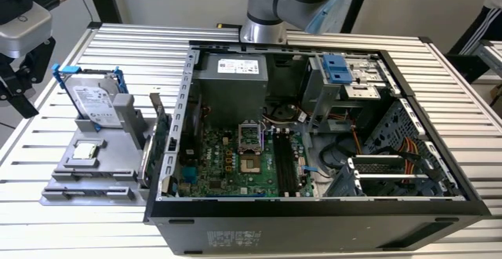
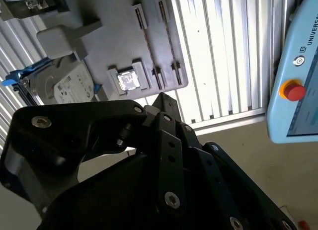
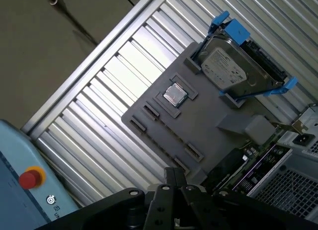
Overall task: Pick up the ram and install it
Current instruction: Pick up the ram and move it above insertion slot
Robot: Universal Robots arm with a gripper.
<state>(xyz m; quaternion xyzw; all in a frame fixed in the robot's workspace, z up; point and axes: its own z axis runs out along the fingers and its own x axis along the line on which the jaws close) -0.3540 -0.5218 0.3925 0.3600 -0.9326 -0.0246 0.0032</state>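
hand (image 3: 171, 173) hangs above the grey holder (image 3: 208, 125), over the end that carries the narrow grooves and the small square chip (image 3: 175, 95). in the exterior view it sits high at that view's left edge, well up from the worktop (image 1: 117, 41). whether it is open or shut i cannot tell, and no board shows in its hold.

the ram (image 3: 256, 166) is hard to pin down. the holder's grooves carry thin sticks on edge in both wrist views. my best reading is that it is those sticks, not the dark strip of board with pale labels in the first wrist view. that strip stands on edge at the holder's border, next to the computer case (image 1: 314, 229) and close by the green card (image 1: 163, 141). it looks to be part of that card.

if the reading holds, the stick lies in its groove, nearly under the hand, with the hard drive (image 3: 233, 66) in its blue frame off to one side. its long axis runs across the line of the case wall, not along it. the long black sockets (image 1: 285, 165) on the motherboard (image 1: 223, 165) run about square to it. they lie deeper inside the open case, on the exterior view's right of the holder.

by my judgement the work stands at the reach for the stick, with nothing lifted yet.
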